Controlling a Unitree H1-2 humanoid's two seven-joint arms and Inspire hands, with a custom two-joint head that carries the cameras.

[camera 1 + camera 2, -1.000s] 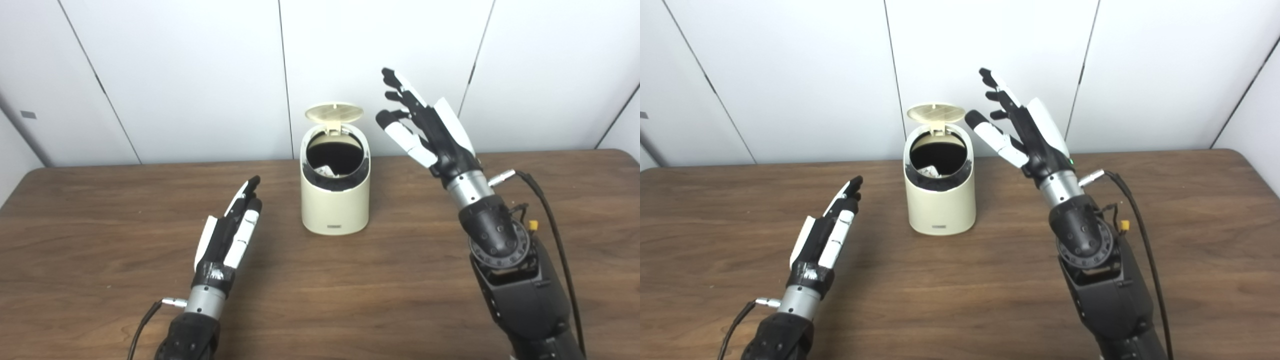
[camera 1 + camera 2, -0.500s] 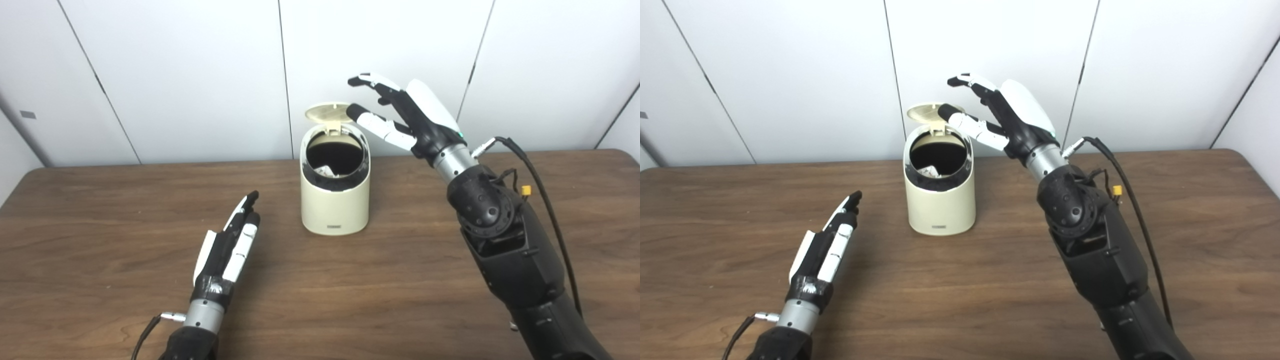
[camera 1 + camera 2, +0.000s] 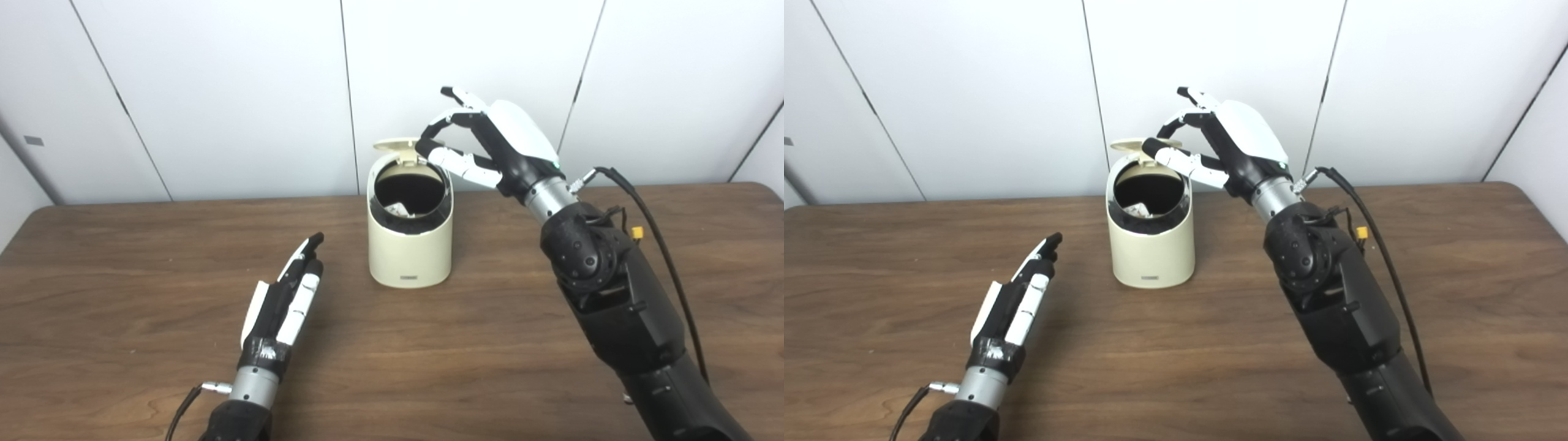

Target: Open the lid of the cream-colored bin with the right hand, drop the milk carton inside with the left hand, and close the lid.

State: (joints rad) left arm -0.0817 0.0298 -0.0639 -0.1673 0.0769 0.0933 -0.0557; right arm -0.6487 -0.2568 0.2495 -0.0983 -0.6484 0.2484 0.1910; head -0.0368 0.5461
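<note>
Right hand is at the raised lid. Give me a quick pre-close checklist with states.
1. Carton in bin: something pale lies inside; cannot tell what it is.
2. Lid free to swing: ok, nothing sticks out of the opening.
3. Right hand at the lid: ok, fingers over its right edge; contact cannot tell.
4. Left hand clear: ok, open, on its side over the table.
5. Bin upright: ok.

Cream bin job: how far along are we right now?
Done: the cream bin is open and something pale, likely the milk carton, lies inside; the left hand is empty, fingers extended. In hand: the right hand is at the raised lid, thumb on it. Left: closing the lid.
</note>
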